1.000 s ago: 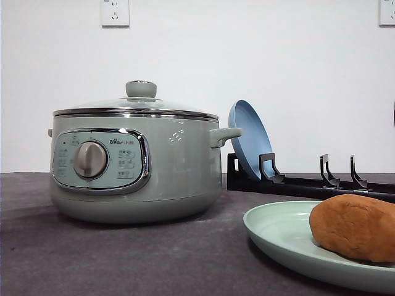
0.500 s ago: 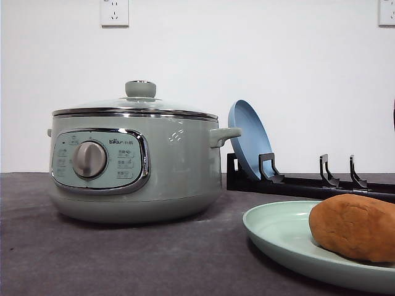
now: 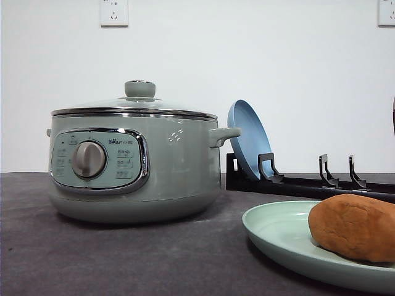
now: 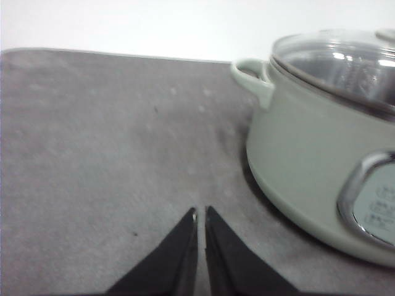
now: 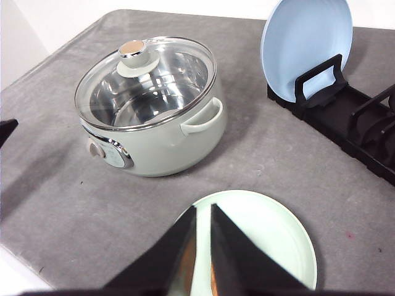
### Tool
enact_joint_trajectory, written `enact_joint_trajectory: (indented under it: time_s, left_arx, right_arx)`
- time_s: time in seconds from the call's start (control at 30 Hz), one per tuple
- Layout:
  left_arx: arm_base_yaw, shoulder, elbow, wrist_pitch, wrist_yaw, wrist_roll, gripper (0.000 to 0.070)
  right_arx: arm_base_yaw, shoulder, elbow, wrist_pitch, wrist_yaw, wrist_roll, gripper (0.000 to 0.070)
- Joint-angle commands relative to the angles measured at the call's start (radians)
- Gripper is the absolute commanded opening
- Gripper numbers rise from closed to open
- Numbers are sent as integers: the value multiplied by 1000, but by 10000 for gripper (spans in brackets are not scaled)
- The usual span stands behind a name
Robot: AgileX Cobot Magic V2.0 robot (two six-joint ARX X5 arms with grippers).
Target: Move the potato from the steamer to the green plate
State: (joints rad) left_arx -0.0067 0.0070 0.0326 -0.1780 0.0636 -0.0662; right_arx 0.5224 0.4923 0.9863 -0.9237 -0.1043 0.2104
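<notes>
The orange-brown potato [image 3: 353, 227] lies on the pale green plate [image 3: 278, 231] at the front right. The sage-green steamer [image 3: 179, 166] stands at the left with its glass lid [image 3: 136, 105] on. Through the lid, the steamer [image 5: 166, 142] looks bare inside. My right gripper [image 5: 203, 208] hangs high over the green plate [image 5: 278, 240], its fingers shut on nothing and covering most of the potato. My left gripper [image 4: 201, 213] is shut and empty, low over the grey mat, to one side of the steamer [image 4: 296, 142].
A blue plate [image 3: 247, 135] leans upright in a black dish rack [image 3: 308, 182] behind the green plate, close to the steamer's handle. The blue plate [image 5: 305, 43] and rack [image 5: 345, 117] sit near the mat's far edge. A white wall stands behind.
</notes>
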Motion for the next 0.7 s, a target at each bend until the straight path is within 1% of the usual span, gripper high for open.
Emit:
enact_joint_trajectory:
  time_s: [0.0,0.17,0.67]
  left_arx:
    - [2,-4,-21,-11,-23,4,26]
    - [1,-4,-21,-14,-89,5,26]
    - [-7,-4,-21,-11,-90,4,26]
  right_arx:
    - [5,2,8,11,1,6,30]
    - [5,2,8,11,1,6,30]
    - [5,2,8,11,1,6,30]
